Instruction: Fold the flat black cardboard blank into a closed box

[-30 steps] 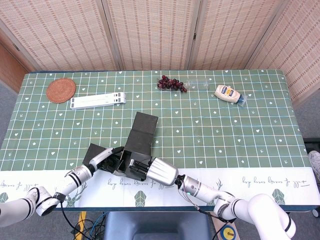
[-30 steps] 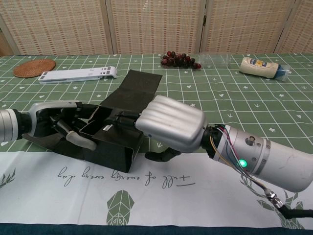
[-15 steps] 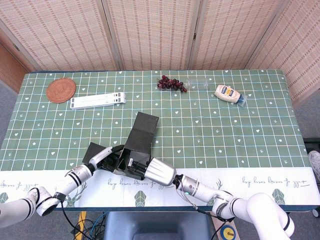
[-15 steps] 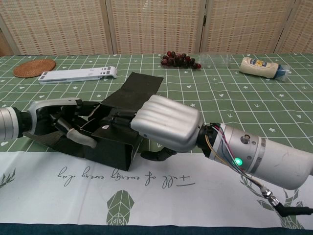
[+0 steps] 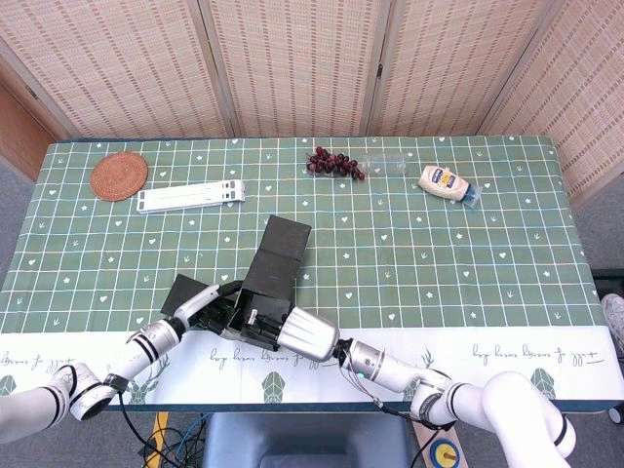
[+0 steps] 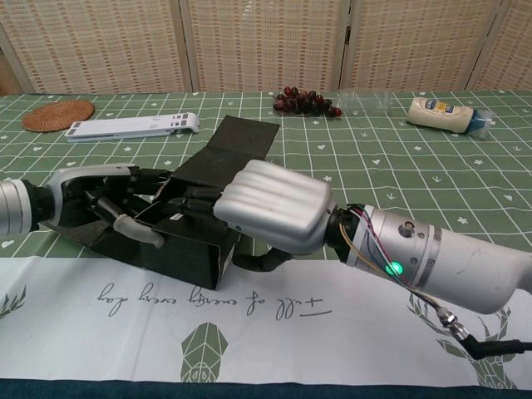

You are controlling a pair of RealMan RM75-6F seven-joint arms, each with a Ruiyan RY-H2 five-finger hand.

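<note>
The black cardboard box [image 5: 275, 265] [image 6: 184, 249] stands half folded near the table's front edge, left of centre. Its long lid flap [image 5: 287, 239] [image 6: 239, 143] stretches away toward the far side. My left hand [image 5: 198, 308] [image 6: 98, 202] grips the box's left wall, with its fingers held straight at the far left corner. From the right, my right hand [image 5: 304, 333] [image 6: 274, 205] holds the box: its fingers lie over the top edge into the cavity and its thumb presses the near right wall. The box's inside is mostly hidden by the hands.
Along the far side lie a woven coaster [image 5: 119, 175], a long white folding stand [image 5: 191, 197], a bunch of dark grapes [image 5: 334, 163], a clear plastic bottle [image 5: 388, 164] and a mayonnaise bottle [image 5: 448, 182]. A white strip of tablecloth [image 6: 274, 316] runs along the front edge.
My right hand has slid a little to the left, further over the box. The lid flap has shifted slightly away. The left hand has barely moved.
</note>
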